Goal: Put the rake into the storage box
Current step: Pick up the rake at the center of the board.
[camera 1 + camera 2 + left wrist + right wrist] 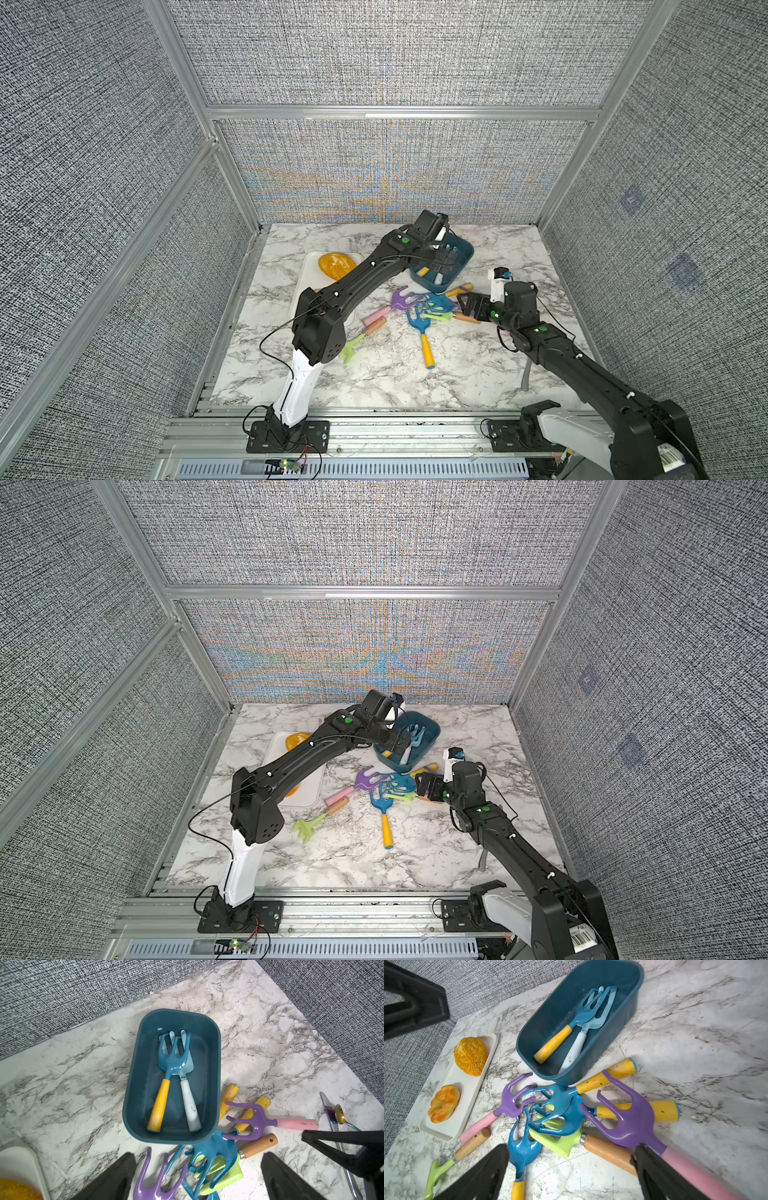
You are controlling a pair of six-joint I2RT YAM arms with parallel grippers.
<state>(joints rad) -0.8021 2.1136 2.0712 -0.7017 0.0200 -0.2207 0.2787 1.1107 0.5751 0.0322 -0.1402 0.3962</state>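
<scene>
Nearest, a green rake (307, 827) and a blue rake (380, 806) with a yellow handle lie on the marble worktop (374, 866). Just past them, purple, blue and green rakes lie tangled in a pile (419, 305). The right tool (571, 1147) hangs low at the pile's right side, spread wide and pinching nothing. The pink handle (695, 1172) of a purple rake (631, 1118) runs just beside one finger (652, 1174). To the left sits a white tray (467, 1084) with a round bun (470, 1055) and a ring-shaped bun (444, 1103). Beyond the pile stands the box (135, 1076), its near wall just beside the tangle. Inside it, a yellow-handled rake (160, 1103) lies partly over a white-handled rake (190, 1105). The left tool (198, 1154) hovers above the box, spread and empty.
</scene>
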